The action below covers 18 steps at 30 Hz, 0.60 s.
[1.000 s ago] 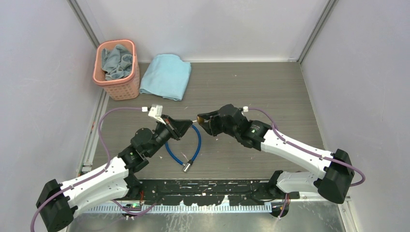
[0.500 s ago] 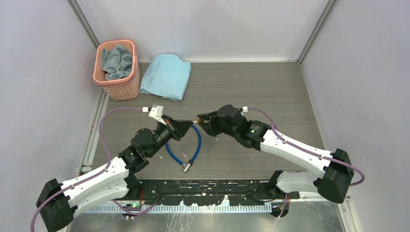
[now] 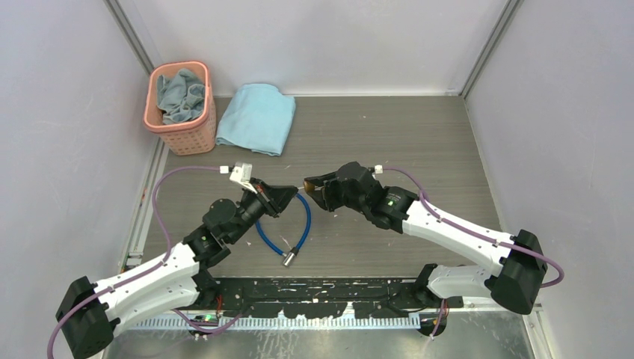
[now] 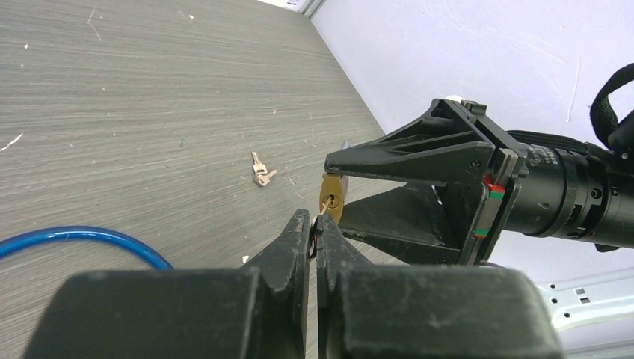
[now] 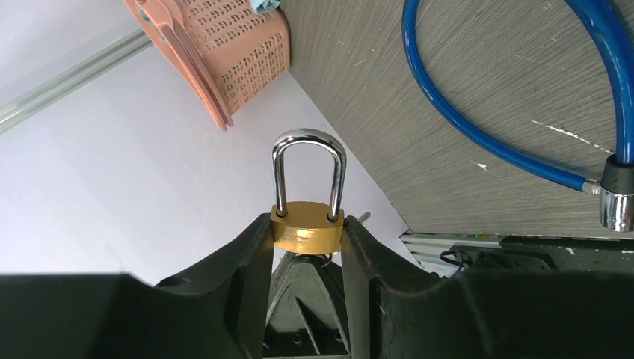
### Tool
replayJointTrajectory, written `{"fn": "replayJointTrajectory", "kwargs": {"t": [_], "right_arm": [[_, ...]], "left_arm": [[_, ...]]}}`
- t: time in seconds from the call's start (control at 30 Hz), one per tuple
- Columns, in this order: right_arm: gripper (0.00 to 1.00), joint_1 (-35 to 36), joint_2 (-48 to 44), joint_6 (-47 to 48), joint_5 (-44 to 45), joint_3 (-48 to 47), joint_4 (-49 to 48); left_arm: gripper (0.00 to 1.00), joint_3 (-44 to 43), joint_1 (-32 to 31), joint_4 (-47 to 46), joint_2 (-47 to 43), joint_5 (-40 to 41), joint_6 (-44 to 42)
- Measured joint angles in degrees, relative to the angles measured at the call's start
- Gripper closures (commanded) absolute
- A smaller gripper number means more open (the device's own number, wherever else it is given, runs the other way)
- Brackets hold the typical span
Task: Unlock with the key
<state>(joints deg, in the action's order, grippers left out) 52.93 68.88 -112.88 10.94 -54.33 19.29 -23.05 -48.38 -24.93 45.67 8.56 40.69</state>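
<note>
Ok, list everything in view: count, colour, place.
padlock: one, brass, silver shackle, in right gripper
key: one, silvery, in left gripper, tip at padlock's keyhole
spare keys: small bunch, silvery, lying on table
cable: one, blue, silver end, looped on table between the arms
basket: one, pink, far left corner
cloth: one, grey-blue, inside basket
towel: one, light blue, folded beside basket
table: one, grey wood grain
left gripper: one, black, shut on key
right gripper: one, black, shut on padlock
</note>
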Motion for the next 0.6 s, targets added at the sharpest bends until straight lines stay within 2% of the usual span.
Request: {"fn": "replayJointTrajectory", "kwargs": {"t": [0.6], "right_arm": [[0.99,0.2,0.5,0.0,-0.5,0.0,-1.1]], "left_arm": [[1.00,0.5,-0.1,-0.1,-0.6,0.4,-0.6]]}}
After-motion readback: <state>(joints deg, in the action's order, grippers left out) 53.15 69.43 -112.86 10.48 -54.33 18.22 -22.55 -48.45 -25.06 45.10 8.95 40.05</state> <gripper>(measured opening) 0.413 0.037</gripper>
